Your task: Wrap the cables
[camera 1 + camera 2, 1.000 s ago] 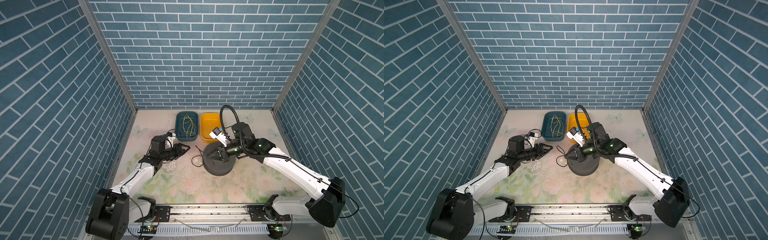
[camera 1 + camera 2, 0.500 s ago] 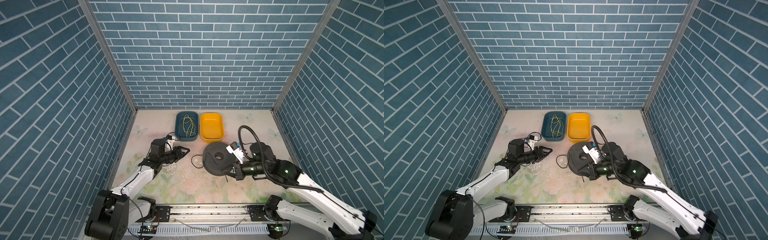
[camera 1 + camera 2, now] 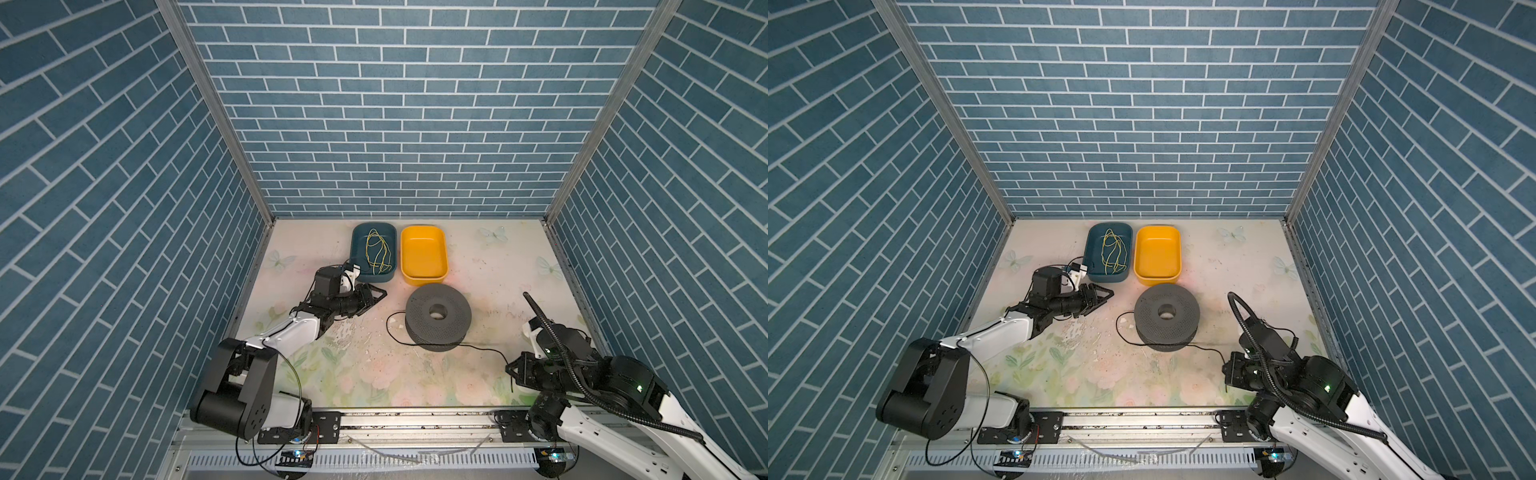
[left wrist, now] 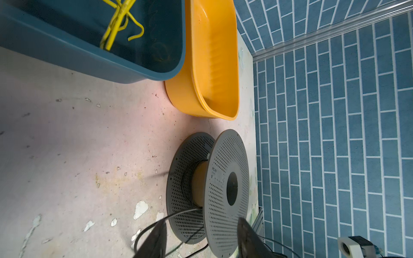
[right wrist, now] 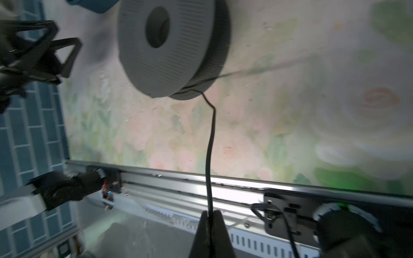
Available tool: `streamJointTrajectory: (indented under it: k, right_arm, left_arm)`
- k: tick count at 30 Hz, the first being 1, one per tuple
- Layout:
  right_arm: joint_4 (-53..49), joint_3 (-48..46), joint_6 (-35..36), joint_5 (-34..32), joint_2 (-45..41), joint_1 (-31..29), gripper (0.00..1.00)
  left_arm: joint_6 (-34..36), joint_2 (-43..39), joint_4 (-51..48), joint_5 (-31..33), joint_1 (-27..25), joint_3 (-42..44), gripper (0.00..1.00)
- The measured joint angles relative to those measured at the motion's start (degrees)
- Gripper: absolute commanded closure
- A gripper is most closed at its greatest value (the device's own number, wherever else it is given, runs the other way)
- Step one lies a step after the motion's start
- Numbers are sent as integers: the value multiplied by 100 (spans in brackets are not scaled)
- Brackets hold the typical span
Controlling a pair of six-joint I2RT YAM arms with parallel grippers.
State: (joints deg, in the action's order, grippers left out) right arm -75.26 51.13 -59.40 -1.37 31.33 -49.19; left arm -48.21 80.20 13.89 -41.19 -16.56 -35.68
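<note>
Black cable (image 5: 210, 145) runs from grey spool (image 3: 438, 316) at mid-tabletop (image 3: 498, 266) to right end effector (image 5: 210, 215) at front right, jaws pinched tight on it. Few turns sit on spool core; slack loop lies left of spool. Left end effector (image 3: 375, 296) sits left of spool, jaws partly apart, empty. Teal bin (image 3: 374, 279) with yellow-green wire (image 3: 376, 249) and yellow bin (image 3: 424, 278) stand behind spool.

The bench (image 3: 490, 274) wears a pale floral print, scuffed and flaking around its middle. At the far side two trays sit side by side: a teal tray (image 3: 374, 277) on the left and a yellow tray (image 3: 424, 280) on the right. Just nearer than the yellow tray, a grey perforated spool (image 3: 453, 316) lies flat. A loop of black cable (image 3: 387, 326) rests on the bench just left of the spool.
</note>
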Motion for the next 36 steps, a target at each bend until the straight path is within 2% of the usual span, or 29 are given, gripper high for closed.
streamJointTrajectory:
  k: [3, 6, 11, 15, 20, 25, 29, 36]
  right_arm:
    - [-361, 389, 22, -647, 621, 192, 100]
    - [-131, 601, 323, -1034, 1394, 723, 100]
    - [872, 612, 1211, -1130, 2559, 1902, 100]
    - [1674, 1010, 1969, -1069, 3740, 2234, 100]
    - [2603, 2081, 2752, -935, 5163, 2258, 100]
    - [3042, 3099, 3252, -634, 6223, 2175, 100]
    - [3174, 3744, 3458, -595, 6808, 1681, 100]
    - [3342, 4371, 3692, -133, 7473, 713, 100]
  left_arm:
    - [-2, 116, 28, 2, -33, -68, 49]
    - [0, 129, 46, -2, -55, -103, 49]
    - [83, 94, -81, 20, -61, -140, 49]
    - [157, 26, -238, 46, -63, -195, 49]
    - [225, 11, -387, 96, -61, -240, 49]
    - [295, -26, -555, 133, -13, -269, 49]
    - [354, -66, -745, 157, 114, -282, 49]
    - [498, -487, -1178, 273, 330, -431, 49]
